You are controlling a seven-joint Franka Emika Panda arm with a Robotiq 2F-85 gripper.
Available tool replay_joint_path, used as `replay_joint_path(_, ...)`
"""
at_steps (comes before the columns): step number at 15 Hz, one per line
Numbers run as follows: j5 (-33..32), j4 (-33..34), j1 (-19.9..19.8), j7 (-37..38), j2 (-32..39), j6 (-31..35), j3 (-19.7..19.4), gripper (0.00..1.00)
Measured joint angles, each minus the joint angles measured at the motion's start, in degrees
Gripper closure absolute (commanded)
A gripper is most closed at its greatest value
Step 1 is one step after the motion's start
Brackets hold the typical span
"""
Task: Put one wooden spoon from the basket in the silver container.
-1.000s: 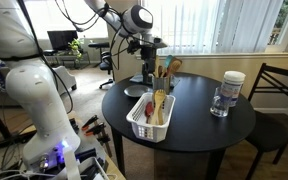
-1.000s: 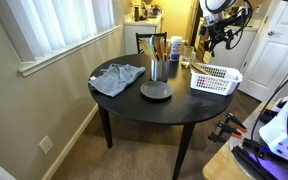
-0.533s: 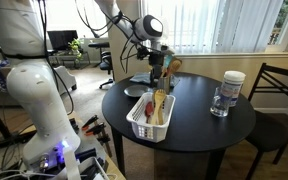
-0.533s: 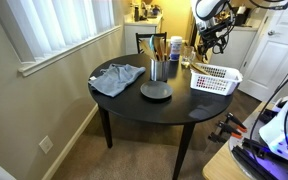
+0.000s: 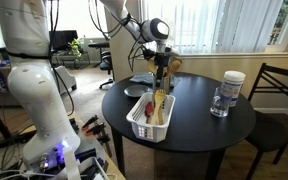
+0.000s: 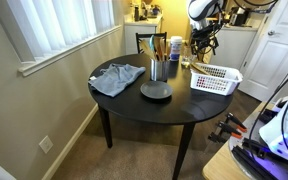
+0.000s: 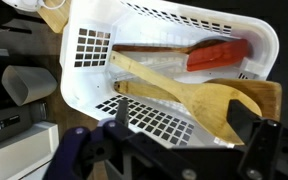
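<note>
- Hovering with its jaws spread wide, the gripper is hanging just above the basket.
- The wooden spoon is propped at a slant beneath it. Judged light, stiff and smooth, so pinching across mid-handle looks best.

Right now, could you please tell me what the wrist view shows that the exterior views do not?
Only the wrist view looks straight down into the basket: a wooden spoon lies diagonally, a red-headed utensil lies along one long wall, and the open gripper frames them. Only the exterior views show the round black table, the silver container with utensils standing in it, the glass jar and a grey cloth. Both show the basket and the gripper, though the basket's contents look small from outside.
</note>
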Motion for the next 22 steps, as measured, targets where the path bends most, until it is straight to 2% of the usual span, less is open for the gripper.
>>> replay_joint_path(7, 2.31, 6.09, 1.58, 6.77, 5.38, -0.02, -1.00, 0.00)
replay_joint_path(14, 5.25, 10.21, 1.74, 8.24, 10.03, -0.03, -1.62, 0.00)
replay_joint_path(22, 5.46, 11.41, 1.78, 8.25, 11.62, -0.86, -2.50, 0.00)
